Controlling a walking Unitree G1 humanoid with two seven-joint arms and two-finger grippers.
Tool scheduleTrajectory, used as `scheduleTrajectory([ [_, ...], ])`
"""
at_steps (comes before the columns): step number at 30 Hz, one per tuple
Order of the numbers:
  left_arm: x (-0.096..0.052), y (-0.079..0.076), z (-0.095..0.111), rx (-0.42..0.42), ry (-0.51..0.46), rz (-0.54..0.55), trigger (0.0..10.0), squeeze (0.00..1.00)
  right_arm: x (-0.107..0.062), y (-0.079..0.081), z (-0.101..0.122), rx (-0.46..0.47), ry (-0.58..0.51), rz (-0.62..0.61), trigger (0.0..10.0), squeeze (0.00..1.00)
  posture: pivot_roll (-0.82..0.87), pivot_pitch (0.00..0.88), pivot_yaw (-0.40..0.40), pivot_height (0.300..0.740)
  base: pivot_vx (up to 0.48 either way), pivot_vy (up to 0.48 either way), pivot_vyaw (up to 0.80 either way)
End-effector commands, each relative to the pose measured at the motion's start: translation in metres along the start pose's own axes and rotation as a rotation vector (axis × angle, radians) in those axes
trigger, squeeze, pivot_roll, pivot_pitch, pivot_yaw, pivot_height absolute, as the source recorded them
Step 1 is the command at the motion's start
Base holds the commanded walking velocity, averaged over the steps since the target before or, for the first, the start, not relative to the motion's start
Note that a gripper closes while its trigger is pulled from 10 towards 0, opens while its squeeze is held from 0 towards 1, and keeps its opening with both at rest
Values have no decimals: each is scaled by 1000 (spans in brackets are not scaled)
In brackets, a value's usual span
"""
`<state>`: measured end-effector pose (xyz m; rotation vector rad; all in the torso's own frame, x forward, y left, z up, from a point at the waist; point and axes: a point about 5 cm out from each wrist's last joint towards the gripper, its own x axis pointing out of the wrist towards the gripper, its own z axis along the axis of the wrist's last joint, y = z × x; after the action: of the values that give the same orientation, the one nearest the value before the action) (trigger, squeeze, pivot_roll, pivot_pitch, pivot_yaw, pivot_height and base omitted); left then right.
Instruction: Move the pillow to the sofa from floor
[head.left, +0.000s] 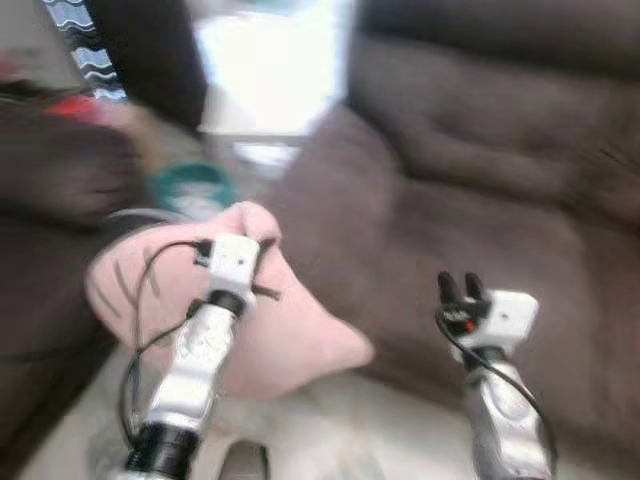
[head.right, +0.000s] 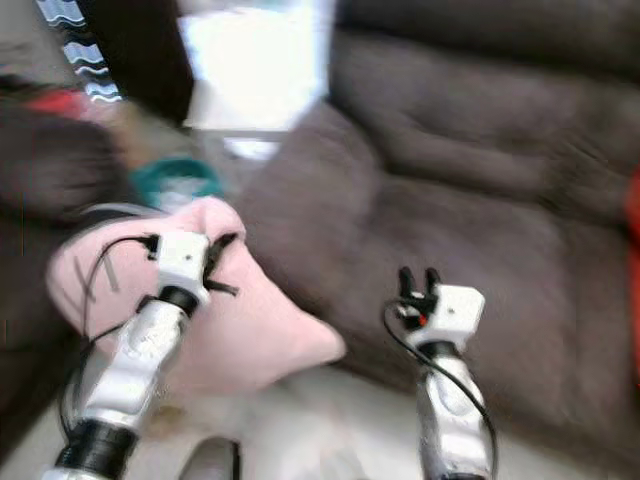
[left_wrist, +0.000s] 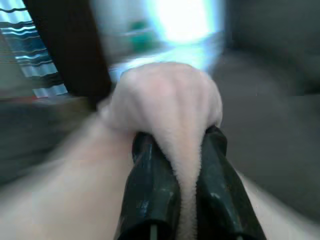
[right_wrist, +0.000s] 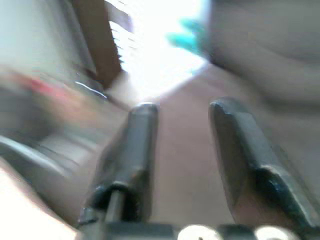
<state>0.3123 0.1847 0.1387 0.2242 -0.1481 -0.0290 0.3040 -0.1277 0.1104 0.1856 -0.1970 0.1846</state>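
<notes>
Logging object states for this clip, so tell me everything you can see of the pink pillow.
The pillow is pale pink, soft and fuzzy-looking like fleece, plump, with a corner pointing toward the sofa. It is lifted and tilted in front of the brown sofa's seat edge, not yet resting on the cushion. The left gripper is shut on a bunched fold of its fabric, which bulges above the black fingers. The right gripper is open and apart from it, over the sofa seat. The frames are blurred, so finer detail cannot be told.
</notes>
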Motion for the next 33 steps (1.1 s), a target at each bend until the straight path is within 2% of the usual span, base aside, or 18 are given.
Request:
scheduleTrajectory([
  [1,9,-26,34,-47,-156,-69,10000,0,-20,-27,-13,-26,67,-84,10000,0,99,28,-32,694,0,0,0],
  [21,8,-28,37,-61,-160,-85,10000,0,-19,-30,-15,-40,74,-114,10000,0,103,19,-26,694,0,0,0],
  [28,2,-26,39,-72,-177,-62,10000,0,-22,-32,-15,-49,74,-112,10000,0,116,0,-27,694,0,0,0],
  [33,7,-28,43,-74,-189,-75,10000,0,-17,-35,-14,-54,68,-123,10000,0,122,0,-14,694,0,0,0],
])
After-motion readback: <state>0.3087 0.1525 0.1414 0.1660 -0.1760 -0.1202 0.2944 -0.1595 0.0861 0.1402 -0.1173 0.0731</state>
